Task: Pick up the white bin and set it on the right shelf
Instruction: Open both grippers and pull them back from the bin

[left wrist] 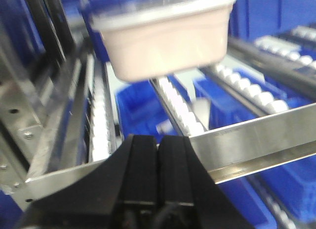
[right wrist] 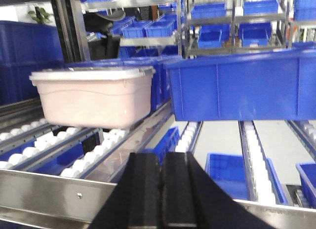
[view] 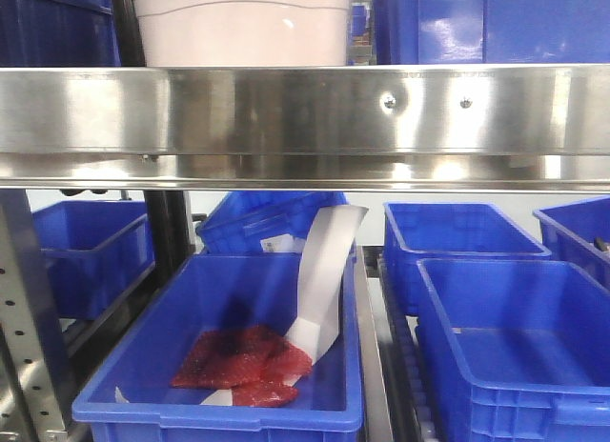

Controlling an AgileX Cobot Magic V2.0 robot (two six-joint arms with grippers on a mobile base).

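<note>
The white bin is a pinkish-beige tub with a white lid. It sits on the white rollers of the stainless-steel shelf, behind the broad shiny front rail. It also shows in the left wrist view and the right wrist view. My left gripper is shut and empty, in front of the rail, below the bin. My right gripper is shut and empty, in front of the rail, right of the bin.
A large blue crate sits on the rollers right of the bin. Below the rail a blue crate holds red pieces and white paper. More blue crates stand lower right. A perforated upright is at the left.
</note>
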